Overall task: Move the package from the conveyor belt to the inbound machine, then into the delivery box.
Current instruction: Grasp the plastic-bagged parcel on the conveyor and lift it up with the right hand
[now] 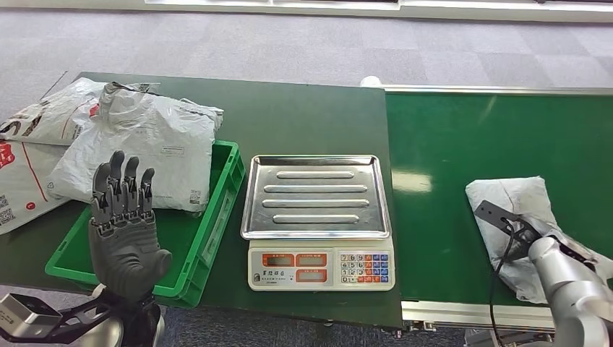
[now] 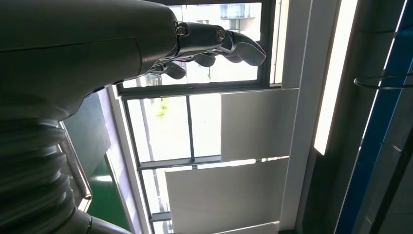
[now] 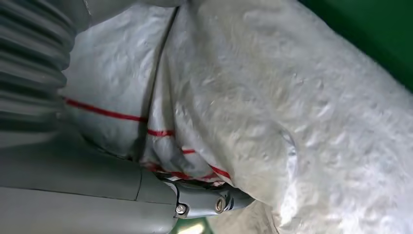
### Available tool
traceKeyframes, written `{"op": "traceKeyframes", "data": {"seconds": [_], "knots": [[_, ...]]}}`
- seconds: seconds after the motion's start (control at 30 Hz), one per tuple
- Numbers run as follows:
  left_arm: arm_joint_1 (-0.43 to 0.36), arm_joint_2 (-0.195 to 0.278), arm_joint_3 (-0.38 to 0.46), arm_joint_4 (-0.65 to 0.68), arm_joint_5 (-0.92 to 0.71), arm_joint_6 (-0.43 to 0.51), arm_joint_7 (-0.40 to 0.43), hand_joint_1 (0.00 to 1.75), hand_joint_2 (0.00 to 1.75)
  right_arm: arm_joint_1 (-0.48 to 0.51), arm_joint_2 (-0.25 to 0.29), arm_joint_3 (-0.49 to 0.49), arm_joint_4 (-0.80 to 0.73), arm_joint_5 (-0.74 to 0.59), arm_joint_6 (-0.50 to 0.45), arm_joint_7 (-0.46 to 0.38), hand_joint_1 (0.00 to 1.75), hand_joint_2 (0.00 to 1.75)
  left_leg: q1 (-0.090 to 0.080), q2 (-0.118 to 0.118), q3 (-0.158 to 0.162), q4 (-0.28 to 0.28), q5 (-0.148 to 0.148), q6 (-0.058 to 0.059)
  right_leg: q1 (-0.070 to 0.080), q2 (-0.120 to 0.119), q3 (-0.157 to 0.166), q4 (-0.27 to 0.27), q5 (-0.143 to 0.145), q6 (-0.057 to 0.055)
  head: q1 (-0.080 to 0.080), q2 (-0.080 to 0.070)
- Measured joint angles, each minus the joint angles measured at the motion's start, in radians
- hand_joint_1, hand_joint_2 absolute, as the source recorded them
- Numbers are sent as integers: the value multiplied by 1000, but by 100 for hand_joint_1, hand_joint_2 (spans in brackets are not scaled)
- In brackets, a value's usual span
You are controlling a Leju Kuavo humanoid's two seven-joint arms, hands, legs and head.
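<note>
green conveyor belt [image 1: 463,159] carries a crumpled white plastic mailer package [image 1: 515,210] at its near right side, where the robot's right hand [image 3: 97,195] lies against the bag; in the right wrist view the grey thumb presses into the wrinkled, red-striped plastic, but the darker fingers are hidden beneath it, so whether the hand has closed on the package cannot be told. in the head view the silver right forearm and its black wrist bracket cover part of the mailer.

the left hand [image 1: 124,230] is raised upright over the near corner of a green plastic crate [image 1: 220,217], palm turned toward the camera, fingers [image 1: 117,189] straight, close together and holding nothing; the left wrist view shows them slightly bent against bright windows.

a large white poly mailer [image 1: 155,148] lies across the far end of the crate, leaning over its rim, with more printed white bags [image 1: 32,155] heaped just beside it on the dark green table [image 1: 303,116].

between crate and belt sits an electronic weighing scale [image 1: 318,217], its ribbed steel tray bare, its keypad facing the robot.
</note>
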Motion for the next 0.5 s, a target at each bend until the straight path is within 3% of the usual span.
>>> {"op": "traceKeyframes", "data": {"seconds": [0.2, 0.33, 0.5], "knots": [[1, 0, 1, -8, -8, 11, 0, 0, 175, 59, 47, 0, -41, -12, -8, -3, 0, 175, 1, 1, 3, 0, 0, 0, 2, 1, 3, 0, -1, 0, 0, 0], [1, 0, 0, -13, -8, 24, 0, 0, 175, 111, 81, 2, -91, -40, -32, -19, 175, 175, 2, 1, 7, 0, -1, 0, 2, 1, 6, 0, -1, 0, 0, 0], [1, 0, 0, -14, -4, 30, 0, 0, 175, 149, 108, 8, -145, -55, -44, -29, 175, 175, 2, 2, 11, 0, -2, -1, 2, 3, 10, -1, -2, 0, 0, 0]]}}
